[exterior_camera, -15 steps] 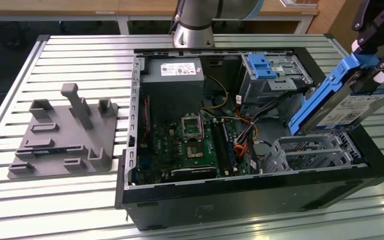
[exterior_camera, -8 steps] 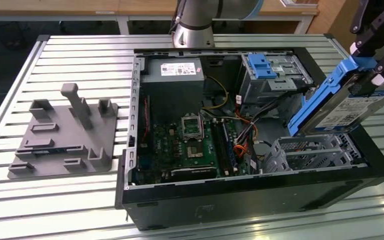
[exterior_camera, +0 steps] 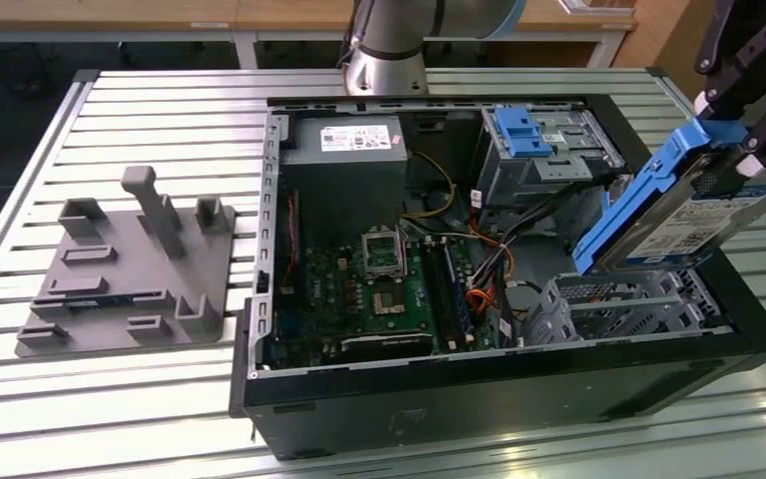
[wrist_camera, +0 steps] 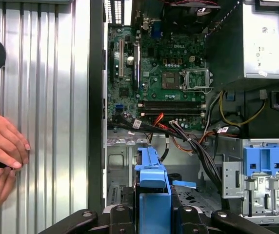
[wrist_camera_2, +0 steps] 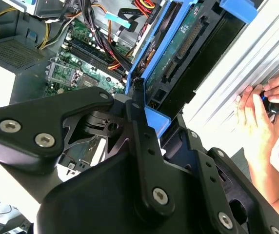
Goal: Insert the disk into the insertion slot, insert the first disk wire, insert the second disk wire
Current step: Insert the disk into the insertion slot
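Gripping the disk (exterior_camera: pixel 682 215) by the upper end of its blue carrier, the pincer (exterior_camera: pixel 740 118) is clenched on it and holds it in the air, steeply tilted, label side up. Lower end of the disk hangs just above the slot (exterior_camera: pixel 622 299); contact there cannot be told, but the disk is clearly not lying in the cage, so step one is in hand and not done. Slot itself looks vacant and ready. Just beside it a bundle of wires (exterior_camera: pixel 490 269), orange and black, lies loose over the board (exterior_camera: pixel 383 279); none reaches the disk, so both wire steps look untouched, and which two are the disk's cannot be told. Beyond the slot stands the taller bay (exterior_camera: pixel 557 165) with its blue clip (exterior_camera: pixel 523 130), not involved. All this sits inside the open case (exterior_camera: pixel 490 384) on the slatted surface (exterior_camera: pixel 157 110). Well apart, on the exterior view's left, a grey fixture (exterior_camera: pixel 131 269). A person's hands (wrist_camera: pixel 0 151) rest on the surface outside the case.
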